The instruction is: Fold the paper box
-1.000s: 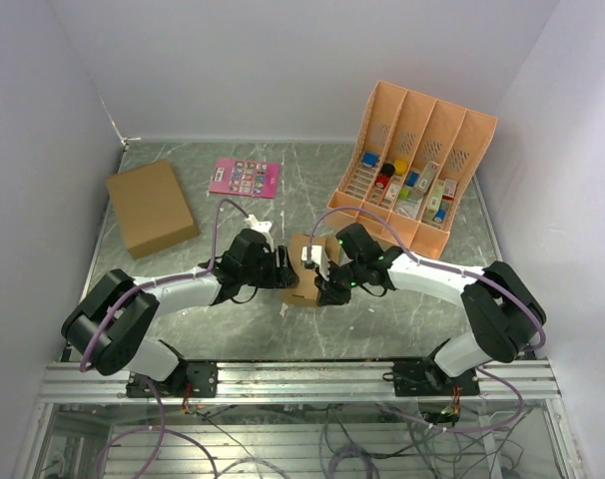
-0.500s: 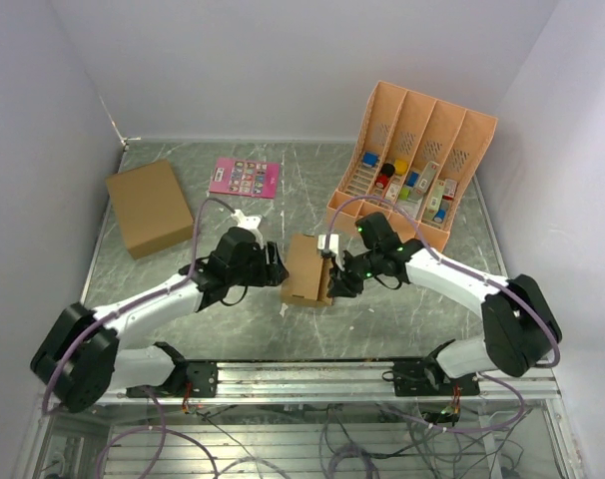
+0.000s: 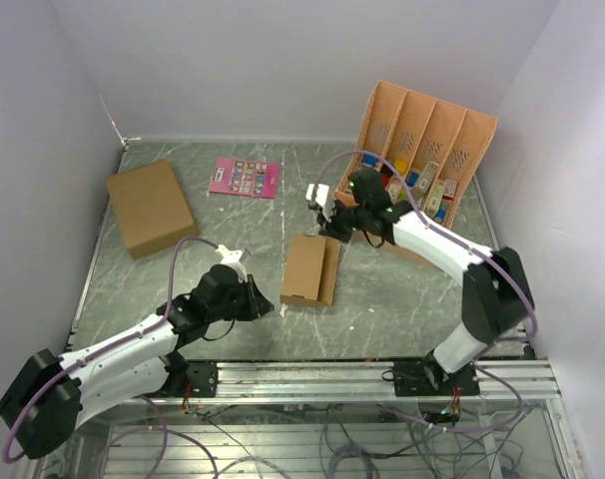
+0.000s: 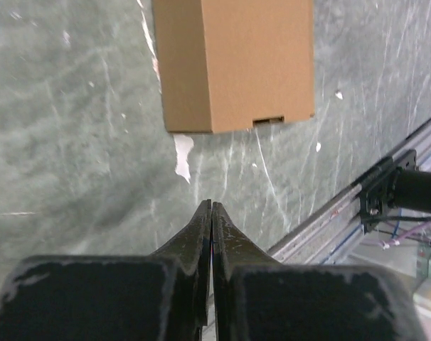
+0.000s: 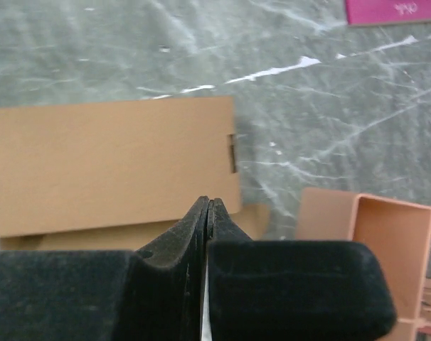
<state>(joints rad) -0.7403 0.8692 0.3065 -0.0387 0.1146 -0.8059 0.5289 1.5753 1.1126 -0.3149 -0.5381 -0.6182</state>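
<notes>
The paper box (image 3: pixel 309 269) lies as a small oblong brown carton in the middle of the table, not fully closed, with a tab slot on its end. It fills the top of the left wrist view (image 4: pixel 233 64) and the left half of the right wrist view (image 5: pixel 109 170). My left gripper (image 3: pixel 264 307) sits to the near left of it, apart from it, jaws pressed together on nothing (image 4: pixel 211 206). My right gripper (image 3: pixel 322 222) hovers just beyond the carton's far end, also shut and empty (image 5: pixel 208 202).
A larger brown cardboard box (image 3: pixel 150 207) lies at the back left. A pink card (image 3: pixel 245 177) lies at the back middle. An orange slotted organizer (image 3: pixel 414 165) with small items stands at the back right, close behind my right arm. The metal rail (image 3: pixel 302 379) runs along the near edge.
Both grippers have let go of the carton and shut. The left arm pulled back toward the near left, the right arm drew away toward the organizer. The carton now lies alone on the table.
</notes>
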